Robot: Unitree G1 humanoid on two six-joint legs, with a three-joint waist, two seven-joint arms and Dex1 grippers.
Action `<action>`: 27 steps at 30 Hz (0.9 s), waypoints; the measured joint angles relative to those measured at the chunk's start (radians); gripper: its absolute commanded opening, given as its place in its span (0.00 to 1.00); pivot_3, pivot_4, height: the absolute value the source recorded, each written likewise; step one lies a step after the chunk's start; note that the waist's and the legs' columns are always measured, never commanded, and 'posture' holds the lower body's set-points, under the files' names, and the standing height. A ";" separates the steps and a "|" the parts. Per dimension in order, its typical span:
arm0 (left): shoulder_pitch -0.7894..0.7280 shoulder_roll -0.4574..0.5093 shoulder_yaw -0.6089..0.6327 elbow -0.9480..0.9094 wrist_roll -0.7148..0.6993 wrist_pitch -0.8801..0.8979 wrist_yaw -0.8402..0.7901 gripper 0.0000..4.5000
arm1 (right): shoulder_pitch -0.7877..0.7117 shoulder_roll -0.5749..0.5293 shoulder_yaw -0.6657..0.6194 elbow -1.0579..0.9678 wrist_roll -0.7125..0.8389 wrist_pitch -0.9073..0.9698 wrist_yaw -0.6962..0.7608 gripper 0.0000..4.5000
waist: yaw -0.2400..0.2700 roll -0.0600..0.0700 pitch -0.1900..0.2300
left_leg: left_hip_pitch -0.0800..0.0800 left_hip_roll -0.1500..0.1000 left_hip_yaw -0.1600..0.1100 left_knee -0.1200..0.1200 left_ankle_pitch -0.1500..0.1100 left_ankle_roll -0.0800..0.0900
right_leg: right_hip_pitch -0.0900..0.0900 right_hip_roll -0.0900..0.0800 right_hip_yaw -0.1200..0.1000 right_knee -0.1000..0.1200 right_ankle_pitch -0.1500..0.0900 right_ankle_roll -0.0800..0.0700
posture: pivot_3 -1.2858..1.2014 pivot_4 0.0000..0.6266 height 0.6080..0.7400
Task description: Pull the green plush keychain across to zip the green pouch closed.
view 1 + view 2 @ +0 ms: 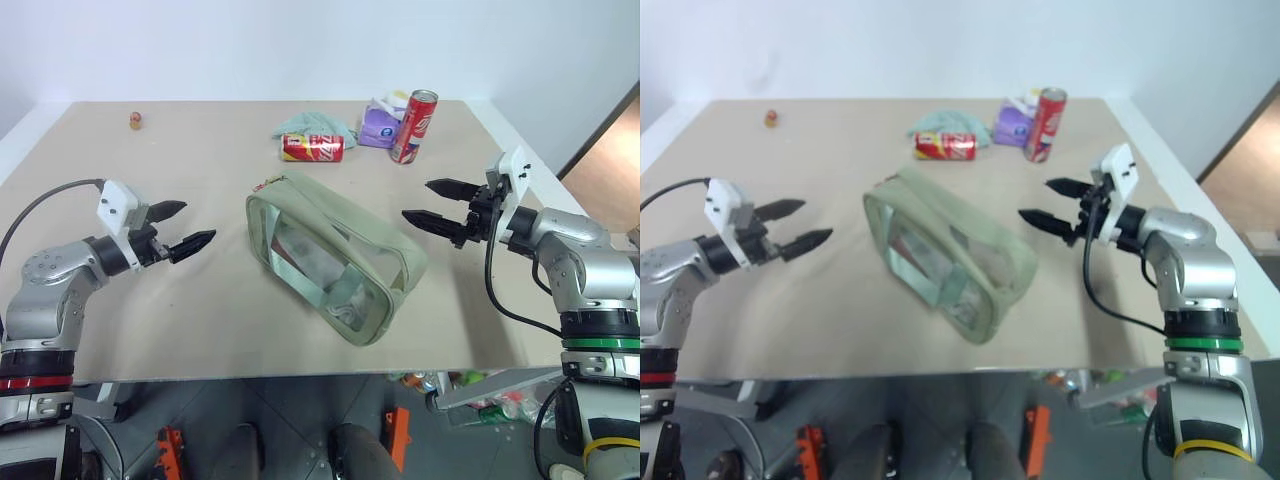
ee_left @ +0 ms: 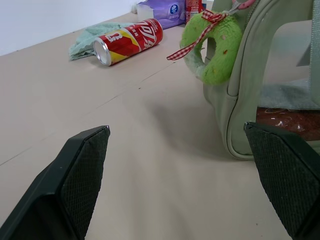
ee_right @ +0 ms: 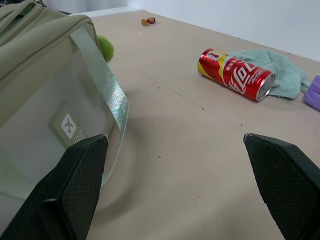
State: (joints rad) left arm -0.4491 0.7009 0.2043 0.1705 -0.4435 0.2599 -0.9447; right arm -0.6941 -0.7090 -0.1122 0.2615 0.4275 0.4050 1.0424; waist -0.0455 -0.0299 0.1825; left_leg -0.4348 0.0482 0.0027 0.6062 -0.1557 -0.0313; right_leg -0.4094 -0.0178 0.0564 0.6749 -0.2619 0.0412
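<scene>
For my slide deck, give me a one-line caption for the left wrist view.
Open left gripper facing the green plush keychain hanging at the green pouch end, a tipped red can behind.

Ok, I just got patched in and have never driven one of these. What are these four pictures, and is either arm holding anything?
You are looking at a two-armed humanoid robot at a beige tabletop. The two wide pictures come from its head camera, looking down over both arms. The other two come from cameras on each wrist, looking out between that arm's two black fingers.

The left end effector and the right end effector are both open, holding nothing, one on either side of the large pale sage-green fabric pouch with a clear side panel.

The small lime-green fuzzy plush keychain with a red-and-white cord hangs at the pouch's end nearest the left arm.

Farther back lie a red soda can on its side, a standing red can, a pale teal cloth and a purple tissue packet.
</scene>
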 measured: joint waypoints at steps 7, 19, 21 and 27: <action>0.020 -0.029 0.018 -0.048 -0.078 0.052 0.003 0.99 | 0.001 0.004 -0.004 0.000 -0.008 -0.036 -0.012 1.00 | 0.000 0.000 0.000 | 0.000 0.000 0.000 0.000 0.000 0.000 | 0.000 0.000 0.000 0.000 0.000 0.001 | 0.52 0.24 1.00; 0.046 0.045 0.024 -0.220 -0.229 0.231 -0.138 0.99 | 0.008 -0.007 -0.076 -0.022 0.034 0.006 -0.065 1.00 | 0.000 0.000 0.000 | 0.000 0.000 0.000 0.000 0.000 0.000 | 0.000 0.000 0.000 0.000 0.000 0.001 | 0.52 0.24 1.00; 0.047 0.081 0.008 -0.331 -0.298 0.300 -0.185 0.99 | 0.008 -0.032 -0.110 -0.101 0.076 0.065 -0.083 1.00 | 0.000 0.001 0.000 | -0.001 0.000 0.000 0.000 0.000 0.000 | 0.000 -0.001 0.000 0.000 0.000 0.000 | 0.52 0.24 1.00; 0.061 0.113 -0.049 -0.483 -0.385 0.402 -0.255 0.99 | 0.106 -0.094 -0.175 -0.437 0.257 0.290 -0.117 1.00 | 0.000 0.000 0.000 | 0.001 0.001 -0.001 0.000 0.000 0.000 | 0.002 0.001 -0.001 0.000 -0.002 0.000 | 0.52 0.24 1.00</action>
State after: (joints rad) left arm -0.3877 0.8136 0.1549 -0.3125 -0.8289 0.6620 -1.2001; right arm -0.5885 -0.8033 -0.2875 -0.1757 0.6842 0.6951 0.9257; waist -0.0452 -0.0296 0.1828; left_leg -0.4333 0.0488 0.0014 0.6059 -0.1557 -0.0314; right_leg -0.4078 -0.0172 0.0559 0.6751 -0.2641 0.0416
